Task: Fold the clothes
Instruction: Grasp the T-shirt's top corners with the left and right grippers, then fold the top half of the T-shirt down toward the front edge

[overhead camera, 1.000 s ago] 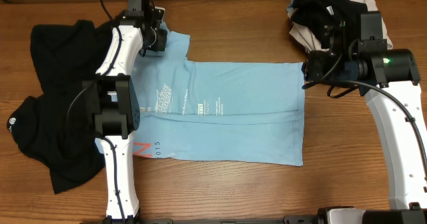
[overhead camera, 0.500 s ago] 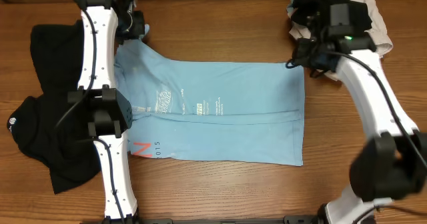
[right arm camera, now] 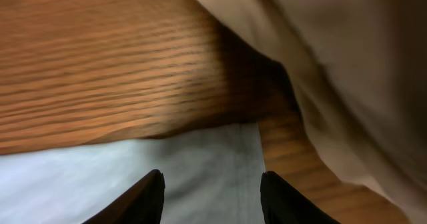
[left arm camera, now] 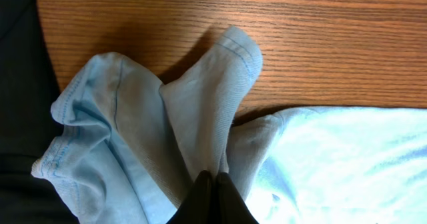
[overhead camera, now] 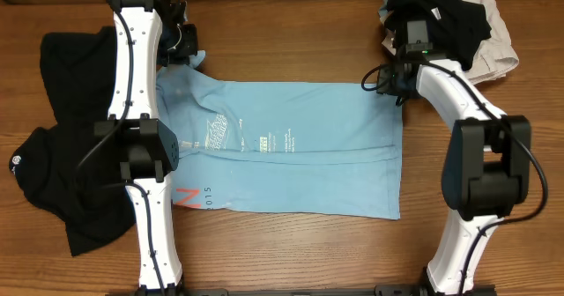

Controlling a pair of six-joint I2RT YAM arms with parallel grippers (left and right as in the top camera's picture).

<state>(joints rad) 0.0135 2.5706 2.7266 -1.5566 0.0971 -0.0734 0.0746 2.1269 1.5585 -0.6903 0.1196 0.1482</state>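
Note:
A light blue t-shirt (overhead camera: 291, 146) lies spread on the wooden table, partly folded lengthwise. My left gripper (overhead camera: 188, 51) is shut on its far left sleeve (left arm camera: 213, 97), which is bunched and pulled up at the shirt's top left corner. My right gripper (overhead camera: 386, 83) is open, its fingers (right arm camera: 212, 187) straddling the shirt's top right hem corner (right arm camera: 220, 151) just above the cloth. A pile of black and beige clothes (overhead camera: 445, 23) lies at the far right. Black garments (overhead camera: 62, 146) lie at the left.
The beige garment (right arm camera: 333, 84) of the pile lies close beside my right gripper. Bare wood (overhead camera: 291, 40) runs along the far edge between the arms. The black garments (left arm camera: 20, 117) touch the sleeve's left side.
My left gripper has lifted the sleeve and shifted it a little left. My right arm has swung in to the shirt's top right corner.

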